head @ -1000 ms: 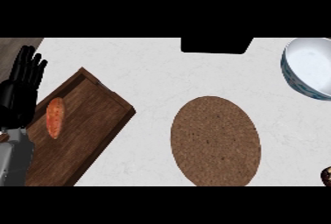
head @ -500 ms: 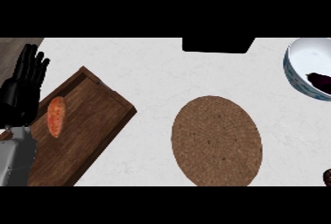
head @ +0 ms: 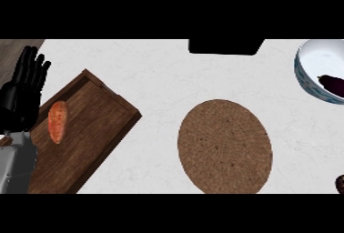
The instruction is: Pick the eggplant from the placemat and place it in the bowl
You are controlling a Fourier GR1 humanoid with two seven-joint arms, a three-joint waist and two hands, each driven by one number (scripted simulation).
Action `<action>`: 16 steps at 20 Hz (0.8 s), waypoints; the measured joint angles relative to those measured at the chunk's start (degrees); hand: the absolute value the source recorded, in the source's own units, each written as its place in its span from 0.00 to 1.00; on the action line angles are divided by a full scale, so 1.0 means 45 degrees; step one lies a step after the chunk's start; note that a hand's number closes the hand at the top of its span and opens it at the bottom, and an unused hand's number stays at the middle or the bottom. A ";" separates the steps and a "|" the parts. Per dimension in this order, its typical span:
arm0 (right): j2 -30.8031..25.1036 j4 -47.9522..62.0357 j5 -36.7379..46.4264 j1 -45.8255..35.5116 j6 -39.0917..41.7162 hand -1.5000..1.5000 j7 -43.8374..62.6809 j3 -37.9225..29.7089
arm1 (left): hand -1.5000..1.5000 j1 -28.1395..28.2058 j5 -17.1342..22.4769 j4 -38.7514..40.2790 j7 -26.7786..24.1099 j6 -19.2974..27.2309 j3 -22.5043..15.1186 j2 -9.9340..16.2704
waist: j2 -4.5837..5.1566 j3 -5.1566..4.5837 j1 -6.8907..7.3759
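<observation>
The left robot hand (head: pixel 21 98) shows at the left edge of the view, black, its fingers straight and spread, pointing up and away from the body, holding nothing. Its grey forearm runs down to the lower left corner. The right robot hand does not clearly show; only a small dark shape sits at the lower right edge, and what it is cannot be told.

Just to the right of the left robot hand lies a dark wooden tray (head: pixel 101 132), set at a slant on the white table (head: pixel 168 77), with its raised rim along the upper and right sides. On the tray, close beside the hand's palm, lies an orange, elongated vegetable (head: pixel 58 121), much like a carrot or sweet potato.

Farther right, well apart from the hand, is the round brown placemat (head: pixel 225 145), which looks taller than wide. Nothing lies on it.

Far across the table from the hand, at the upper right edge of the view, stands the bowl (head: pixel 306 63), white inside with a darker patterned outer wall, partly cut off by the edge. The dark purple eggplant (head: pixel 332 84) lies inside the bowl, against its lower right part.

A black rectangular shape (head: pixel 225 47) sits at the table's far edge, between the hand and the bowl.
</observation>
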 measured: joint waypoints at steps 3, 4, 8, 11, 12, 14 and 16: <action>-0.0632 0.0169 -0.0579 0.0402 -0.0087 0.00 -0.0138 -0.0673 | 0.50 0.0043 -0.0054 -0.0276 0.0186 0.0127 -0.0047 -0.0042 | -0.0017 0.0008 -0.0024; -0.0907 0.0232 -0.0779 0.0425 0.0026 0.00 -0.0035 -0.0894 | 0.50 -0.0018 -0.0082 -0.0313 0.0254 0.0167 -0.0090 -0.0067 | -0.0012 0.0016 -0.0038; -0.1730 0.0498 -0.1486 0.1249 0.0650 0.00 -0.0388 -0.1670 | 0.50 0.0189 -0.0116 -0.0344 0.0094 0.0163 -0.0066 -0.0110 | 0.0011 0.0031 -0.0099; -0.2349 0.0638 -0.1976 0.1949 0.1384 0.00 -0.0783 -0.2193 | 0.50 0.0231 -0.0018 -0.0425 0.0126 0.0069 0.0028 -0.0016 | 0.0014 0.0059 -0.0162; -0.2516 0.0675 -0.2132 0.2178 0.1636 0.00 -0.0929 -0.2356 | 0.50 0.0281 -0.0013 -0.0414 0.0093 0.0044 0.0064 0.0017 | 0.0015 0.0063 -0.0182; -0.2927 0.0754 -0.2353 0.2584 0.2256 0.00 -0.1045 -0.2588 | 0.50 0.0320 -0.0003 -0.0398 0.0066 0.0079 0.0080 -0.0037 | 0.0018 0.0074 -0.0231; -0.3187 0.0829 -0.2537 0.3064 0.2740 0.00 -0.1281 -0.2785 | 0.50 0.0368 0.0084 -0.0419 0.0109 -0.0019 0.0195 0.0095 | 0.0017 0.0091 -0.0252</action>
